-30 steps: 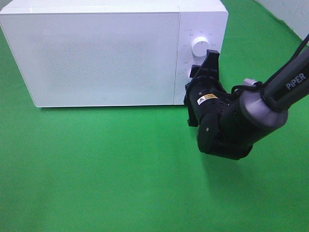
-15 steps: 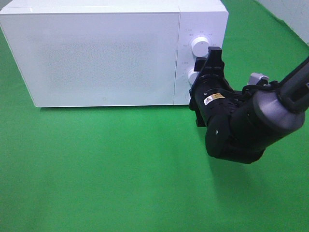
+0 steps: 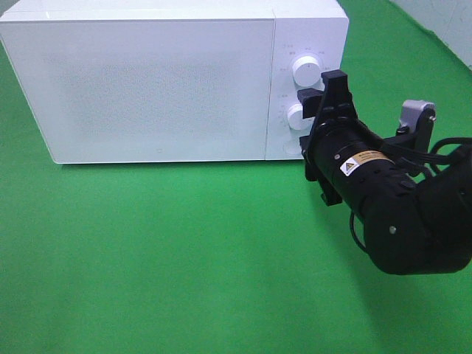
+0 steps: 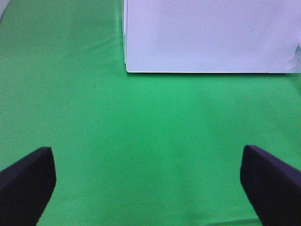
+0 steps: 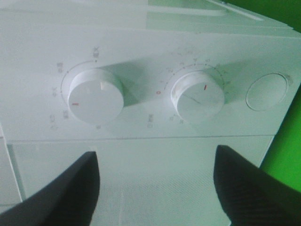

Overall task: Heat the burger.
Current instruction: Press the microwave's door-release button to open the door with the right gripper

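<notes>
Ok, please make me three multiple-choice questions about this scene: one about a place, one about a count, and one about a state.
1. Where is the right claw relative to the microwave?
A) on top of it
B) in front of its knobs
C) behind it

2. How many round knobs does the microwave have?
A) one
B) two
C) four

3. In what state is the microwave door?
A) wide open
B) half open
C) shut

Answers:
1 B: the right wrist view looks straight at the knobs, with the claw tips on either side.
2 B: two knobs show next to a flat round button.
3 C: the door lies flush with the front.
</notes>
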